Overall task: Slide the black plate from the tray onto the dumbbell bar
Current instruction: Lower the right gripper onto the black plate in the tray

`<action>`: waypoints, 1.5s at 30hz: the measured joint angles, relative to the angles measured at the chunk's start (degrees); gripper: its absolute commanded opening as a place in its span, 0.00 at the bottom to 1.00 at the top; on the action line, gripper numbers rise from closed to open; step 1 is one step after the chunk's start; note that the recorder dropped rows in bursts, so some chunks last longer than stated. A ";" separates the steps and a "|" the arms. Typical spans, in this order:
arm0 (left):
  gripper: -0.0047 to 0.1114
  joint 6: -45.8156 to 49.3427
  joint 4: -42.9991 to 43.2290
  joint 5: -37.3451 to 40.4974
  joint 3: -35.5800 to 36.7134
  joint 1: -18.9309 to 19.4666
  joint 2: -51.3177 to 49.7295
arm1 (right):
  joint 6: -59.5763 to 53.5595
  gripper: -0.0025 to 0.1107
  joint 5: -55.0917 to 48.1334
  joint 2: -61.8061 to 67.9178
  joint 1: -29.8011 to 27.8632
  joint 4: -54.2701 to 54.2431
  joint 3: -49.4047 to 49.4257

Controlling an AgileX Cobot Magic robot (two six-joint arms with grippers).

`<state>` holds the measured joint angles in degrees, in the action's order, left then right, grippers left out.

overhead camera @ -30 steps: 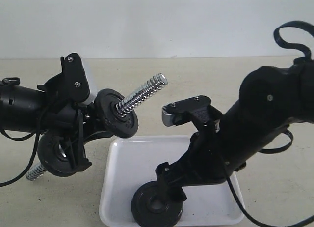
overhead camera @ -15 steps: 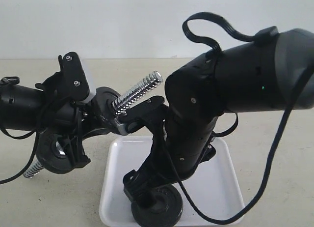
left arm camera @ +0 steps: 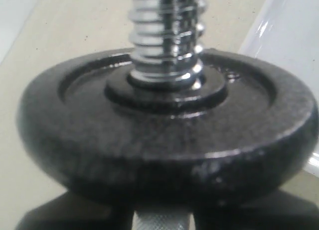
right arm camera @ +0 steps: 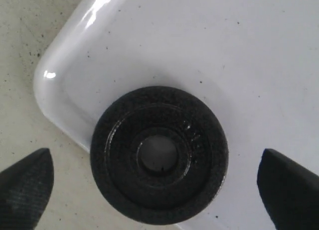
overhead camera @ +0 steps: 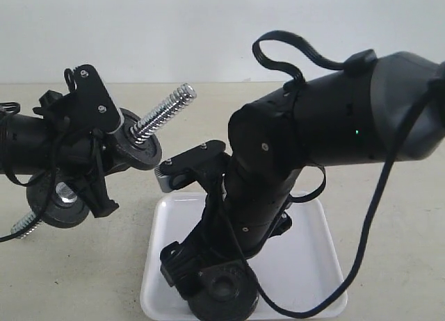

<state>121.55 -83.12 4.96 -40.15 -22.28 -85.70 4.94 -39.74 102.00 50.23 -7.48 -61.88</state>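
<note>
Right wrist view: the right gripper [right arm camera: 158, 187] hangs spread wide above the black plate [right arm camera: 158, 155] near the tray [right arm camera: 239, 51] corner; the left gripper [left arm camera: 162, 221] clamps the dumbbell bar [left arm camera: 167, 36].

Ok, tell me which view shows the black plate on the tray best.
Right wrist view: the black plate lies whole, hole visible, at a corner of the tray. Exterior view catches it partly, under the right arm. The left wrist view misses it.
</note>
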 measured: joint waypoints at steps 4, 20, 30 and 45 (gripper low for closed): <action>0.08 0.00 -0.10 0.00 0.00 0.00 0.00 | 0.00 0.94 0.47 1.91 0.00 -0.27 0.00; 0.08 0.00 -0.21 0.00 0.00 0.00 0.00 | 1.64 0.94 -0.49 4.54 0.00 0.05 0.00; 0.08 0.00 -0.21 0.00 0.00 0.00 0.00 | 2.52 0.94 -0.03 5.48 0.00 0.05 0.00; 0.08 0.00 -0.21 0.00 0.00 0.00 0.00 | 6.25 0.94 1.15 5.48 0.24 1.60 0.00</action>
<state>121.55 -83.33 4.96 -40.15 -22.28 -85.70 11.18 -38.58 107.47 50.47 -5.87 -61.88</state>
